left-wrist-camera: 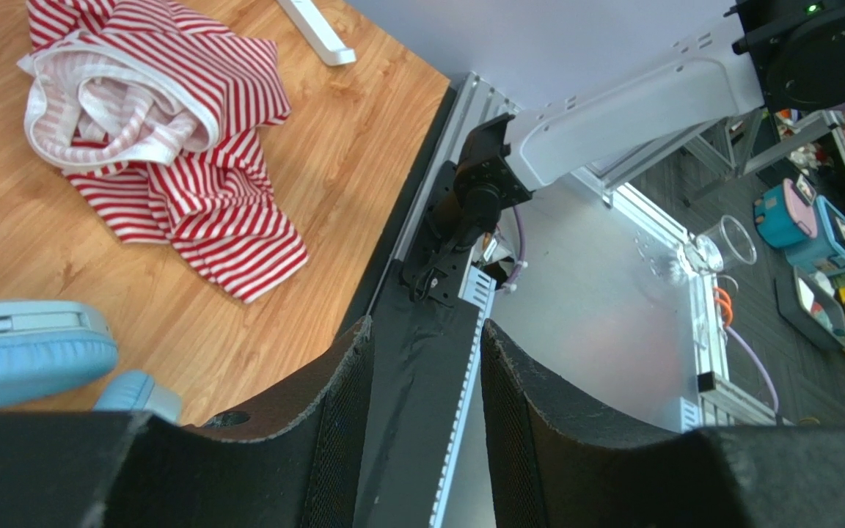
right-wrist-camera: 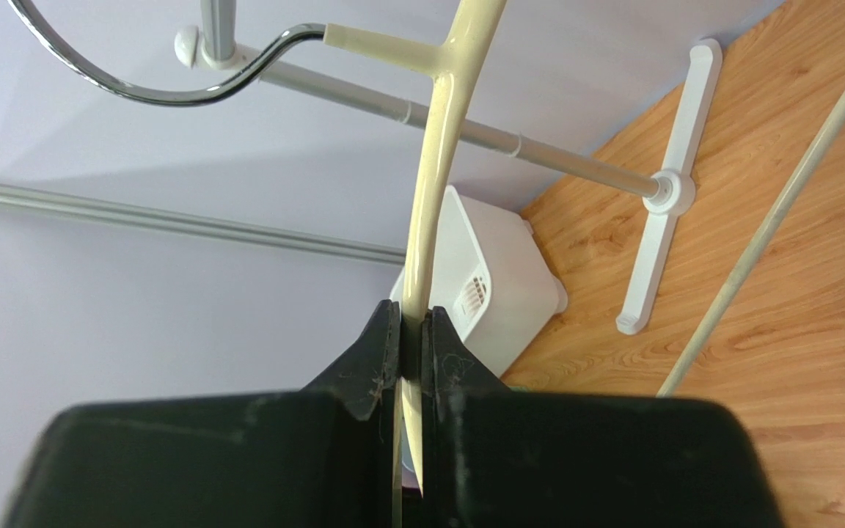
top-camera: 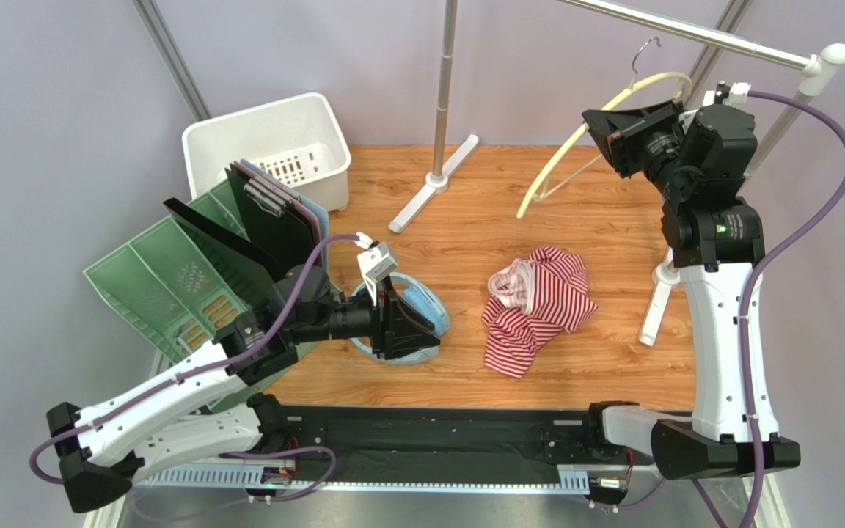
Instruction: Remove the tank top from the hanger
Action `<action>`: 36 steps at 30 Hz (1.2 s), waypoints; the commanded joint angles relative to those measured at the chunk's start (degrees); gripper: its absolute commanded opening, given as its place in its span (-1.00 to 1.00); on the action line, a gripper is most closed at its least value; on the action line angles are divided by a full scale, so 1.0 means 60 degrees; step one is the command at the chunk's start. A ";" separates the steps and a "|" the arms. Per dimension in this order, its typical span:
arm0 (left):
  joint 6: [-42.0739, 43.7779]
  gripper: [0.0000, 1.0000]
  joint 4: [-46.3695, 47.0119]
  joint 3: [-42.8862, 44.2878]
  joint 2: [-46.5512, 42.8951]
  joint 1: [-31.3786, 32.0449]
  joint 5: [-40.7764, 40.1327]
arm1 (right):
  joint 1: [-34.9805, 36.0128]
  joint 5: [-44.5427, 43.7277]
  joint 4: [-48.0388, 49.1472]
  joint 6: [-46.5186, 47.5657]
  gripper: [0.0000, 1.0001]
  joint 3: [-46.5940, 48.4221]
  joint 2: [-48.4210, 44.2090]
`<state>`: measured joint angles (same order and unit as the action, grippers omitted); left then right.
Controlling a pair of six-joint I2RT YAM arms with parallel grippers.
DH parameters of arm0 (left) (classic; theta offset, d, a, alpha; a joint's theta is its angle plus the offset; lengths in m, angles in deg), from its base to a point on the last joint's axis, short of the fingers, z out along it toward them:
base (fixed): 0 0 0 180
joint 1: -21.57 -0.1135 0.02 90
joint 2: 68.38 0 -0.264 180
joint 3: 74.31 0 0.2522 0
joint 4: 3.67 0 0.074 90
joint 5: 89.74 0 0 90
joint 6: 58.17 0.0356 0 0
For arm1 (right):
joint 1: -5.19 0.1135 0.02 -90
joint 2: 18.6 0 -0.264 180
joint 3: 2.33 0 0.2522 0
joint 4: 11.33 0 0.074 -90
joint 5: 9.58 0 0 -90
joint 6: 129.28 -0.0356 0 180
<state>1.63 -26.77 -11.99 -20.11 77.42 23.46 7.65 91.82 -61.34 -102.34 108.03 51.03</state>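
The red-and-white striped tank top (top-camera: 537,303) lies crumpled on the wooden table, off the hanger; it also shows in the left wrist view (left-wrist-camera: 162,143). The cream hanger (top-camera: 570,154) is bare, its grey hook (top-camera: 645,50) free of the silver rail. My right gripper (top-camera: 603,119) is raised beside the rail and shut on the hanger's arm (right-wrist-camera: 438,165), the jaws (right-wrist-camera: 414,319) pinching it. My left gripper (top-camera: 421,327) hovers well above the table, left of the tank top, and is open (left-wrist-camera: 425,330), with nothing between its fingers (left-wrist-camera: 328,429).
A blue round object (top-camera: 427,314) lies under the left gripper. Green file racks (top-camera: 174,275) and a white basket (top-camera: 273,149) stand at the left. The rack's pole and white foot (top-camera: 438,176) stand at the back, and the rail (top-camera: 702,39) crosses the top right.
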 commanded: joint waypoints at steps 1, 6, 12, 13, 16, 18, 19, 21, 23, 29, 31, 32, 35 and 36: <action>-0.0094 -0.07 -0.0317 -0.0343 -0.0486 0.0051 -0.0175 | -0.0117 -0.0699 0.1163 -0.0636 -1.00 0.0540 0.0099; -0.0007 -0.05 -0.0698 -0.0519 -0.1028 0.0066 -0.0395 | -0.0234 -0.0786 0.1149 -0.0884 -1.00 0.0834 0.0436; 0.0140 -0.05 -0.1006 -0.0446 -0.1102 0.0051 -0.0483 | -0.0322 -0.0889 0.1193 -0.1236 -1.00 0.0980 0.0686; 0.0140 -0.04 -0.1006 -0.0461 -0.1102 0.0051 -0.0469 | -0.0307 -0.0816 0.1193 -0.1266 -1.00 0.1082 0.0802; 0.0140 -0.04 -0.1006 -0.0475 -0.1102 0.0051 -0.0498 | -0.0600 -0.0539 0.1208 -0.1222 -1.00 0.1448 0.1036; 0.0140 -0.04 -0.1006 -0.0519 -0.1087 0.0051 -0.0527 | -0.0615 -0.0552 0.1193 -0.1207 -1.00 0.1581 0.1096; 0.0125 -0.04 -0.1006 -0.0519 -0.1087 0.0051 -0.0527 | -0.0629 -0.0639 0.1178 -0.1207 -1.00 0.1625 0.1096; 0.0125 -0.04 -0.1021 -0.0519 -0.1073 0.0051 -0.0527 | -0.0703 -0.0698 0.1149 -0.1207 -1.00 0.1771 0.1140; 0.0125 -0.04 -0.1006 -0.0505 -0.1073 0.0051 -0.0541 | -0.0805 -0.0626 0.1149 -0.1353 -1.00 0.1859 0.1212; 0.0140 -0.04 -0.1021 -0.0490 -0.1029 0.0051 -0.0527 | -0.0908 -0.0640 0.1090 -0.1807 -1.00 0.1801 0.1374; 0.0140 -0.03 -0.1064 -0.0490 -0.1028 0.0051 -0.0527 | -0.0937 -0.0640 0.1090 -0.1852 -1.00 0.1757 0.1462; 0.0154 -0.03 -0.1094 -0.0490 -0.1043 0.0051 -0.0513 | -0.0981 -0.0625 0.1061 -0.1968 -1.00 0.1728 0.1506; 0.0169 0.00 -0.1182 -0.0519 -0.1102 0.0051 -0.0556 | -0.1112 -0.0523 0.1076 -0.2086 -1.00 0.1582 0.1521; 0.0169 0.00 -0.1211 -0.0519 -0.1131 0.0051 -0.0614 | -0.1142 -0.0523 0.1076 -0.2086 -1.00 0.1480 0.1506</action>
<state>1.74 -33.13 -15.29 -26.25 77.46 20.46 1.90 88.56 -58.67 -113.23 116.81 60.58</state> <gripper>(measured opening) 0.494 0.022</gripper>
